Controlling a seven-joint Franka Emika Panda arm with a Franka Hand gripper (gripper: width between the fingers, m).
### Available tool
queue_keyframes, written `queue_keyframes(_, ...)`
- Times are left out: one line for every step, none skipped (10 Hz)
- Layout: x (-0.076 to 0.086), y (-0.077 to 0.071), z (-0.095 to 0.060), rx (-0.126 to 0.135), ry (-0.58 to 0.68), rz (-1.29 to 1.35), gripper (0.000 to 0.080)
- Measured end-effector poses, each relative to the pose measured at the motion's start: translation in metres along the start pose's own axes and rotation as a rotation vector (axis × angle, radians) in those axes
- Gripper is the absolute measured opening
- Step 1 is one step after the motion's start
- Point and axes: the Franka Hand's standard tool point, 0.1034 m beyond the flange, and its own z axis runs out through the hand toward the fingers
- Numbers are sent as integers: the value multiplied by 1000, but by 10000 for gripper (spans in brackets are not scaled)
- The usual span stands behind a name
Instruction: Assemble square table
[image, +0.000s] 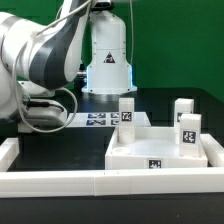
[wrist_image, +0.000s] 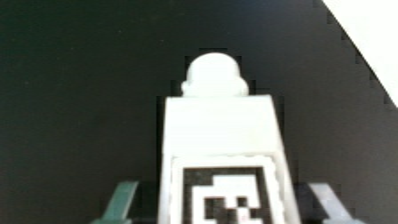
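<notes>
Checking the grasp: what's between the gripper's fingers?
A tagged white leg lies between the fingers, seen in the wrist view; contact unclear.

Smooth, seemingly matt white plastic tabletop (image: 165, 148) and legs (image: 126, 112), matt black table surface (image: 60, 145), glossy white arm (image: 40, 50).

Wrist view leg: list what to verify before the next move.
1. Leg centred between the gripper fingers: ok.
2. Fingers clamped on the leg: cannot tell; the picture is blurred and thin gaps seem to show at both sides.
3. Leg's rounded tip unobstructed: ok, only dark table beyond it.
4. Tabletop lying flat: ok.
5. Three other legs upright on the tabletop: ok.
6. Those legs fully fastened: cannot tell.
</notes>
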Motion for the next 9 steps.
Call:
queue_keyframes(0, 0, 0, 0, 0, 0, 265)
queue_keyframes(-1, 0, -1, 2, 0, -6, 265)
queue_keyframes(-7, -2, -10, 11, 8, -23, 268)
queue_keyframes(-14, -8, -24, 18, 37, -33, 268)
queue_keyframes(-22, -14, -33, 27, 43, -21, 268)
queue_keyframes(-31, -21, -45, 37, 47, -11, 268)
queue_keyframes(-40, -31, -61, 46, 77, 6, 268)
queue_keyframes(-47, -39, -71, 58, 90, 13, 268)
queue_keyframes(-43, -42, -82, 59, 155, 3, 268)
